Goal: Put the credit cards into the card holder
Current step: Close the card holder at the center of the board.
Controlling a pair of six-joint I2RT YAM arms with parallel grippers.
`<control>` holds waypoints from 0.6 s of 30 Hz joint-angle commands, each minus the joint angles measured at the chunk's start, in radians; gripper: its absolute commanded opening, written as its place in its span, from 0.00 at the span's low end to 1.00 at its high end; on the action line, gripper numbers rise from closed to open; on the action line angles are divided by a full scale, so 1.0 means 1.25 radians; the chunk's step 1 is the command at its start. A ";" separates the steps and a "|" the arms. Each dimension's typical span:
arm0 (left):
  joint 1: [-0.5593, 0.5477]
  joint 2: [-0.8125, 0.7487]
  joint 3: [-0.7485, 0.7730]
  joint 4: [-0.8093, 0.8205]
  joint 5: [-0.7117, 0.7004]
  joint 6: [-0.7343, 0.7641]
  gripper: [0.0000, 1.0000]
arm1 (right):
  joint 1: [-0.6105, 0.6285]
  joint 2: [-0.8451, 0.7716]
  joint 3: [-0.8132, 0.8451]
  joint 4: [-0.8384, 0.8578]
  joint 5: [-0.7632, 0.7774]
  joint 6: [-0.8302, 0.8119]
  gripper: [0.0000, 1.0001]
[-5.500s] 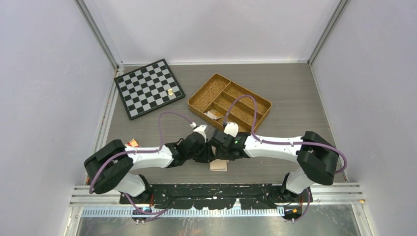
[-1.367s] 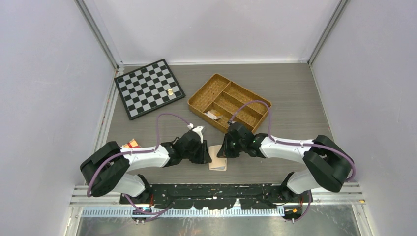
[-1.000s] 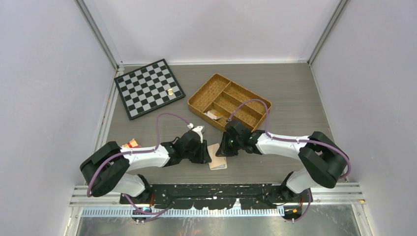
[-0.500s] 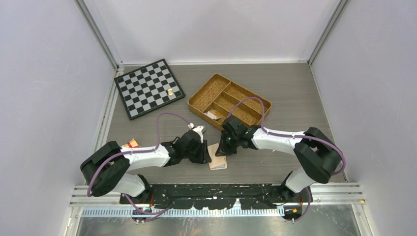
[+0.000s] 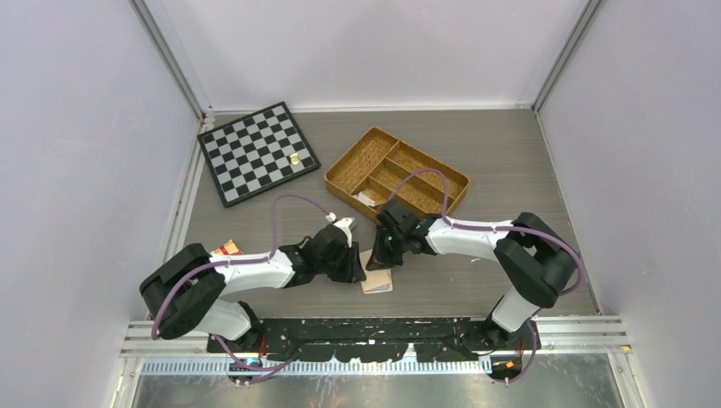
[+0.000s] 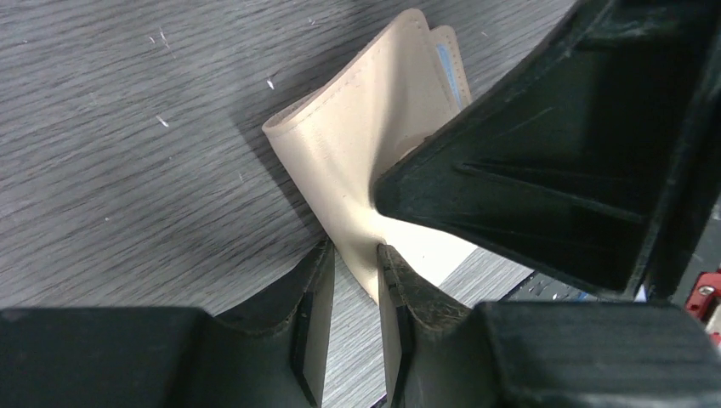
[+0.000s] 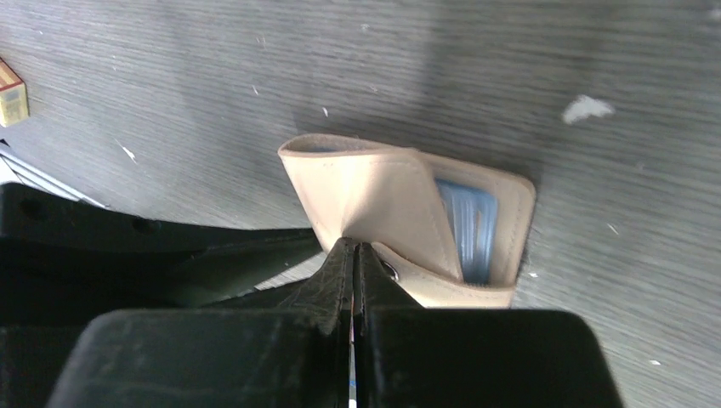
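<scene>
We see the card holder [image 5: 378,282] lying half open on the surface [image 5: 510,144], at about 6 o'clock near the arm bases. The left claw [image 6: 350,253] reaches it from 9 o'clock and grasps one beige cover edge between its fingers. The right claw [image 7: 353,246] reaches it from 3 o'clock. It is clenched and its tips touch the lifted flap, but we cannot tell if they pinch it. A blue card [image 7: 472,223] sits in a pocket of the holder, only partly visible. From the holder, the tray [image 5: 366,157] stands at 1 o'clock and the chessboard [image 5: 255,153] at 10 o'clock, both well apart. A small red packet [image 5: 228,248] lies at 9 o'clock, beside the left arm.
</scene>
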 commanded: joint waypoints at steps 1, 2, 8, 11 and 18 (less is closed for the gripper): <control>-0.001 0.027 0.008 -0.023 -0.034 0.021 0.28 | 0.007 0.092 -0.040 -0.046 0.128 -0.007 0.01; -0.001 0.027 0.007 -0.023 -0.034 0.021 0.28 | 0.008 0.095 -0.040 -0.046 0.129 -0.005 0.01; -0.001 0.009 0.005 -0.033 -0.043 0.020 0.28 | 0.012 0.060 -0.031 -0.052 0.136 -0.009 0.01; 0.001 -0.024 0.017 -0.076 -0.059 0.030 0.30 | 0.012 0.016 0.007 -0.085 0.136 -0.040 0.00; 0.036 -0.140 0.088 -0.214 -0.102 0.080 0.59 | 0.004 -0.091 0.138 -0.164 0.152 -0.114 0.37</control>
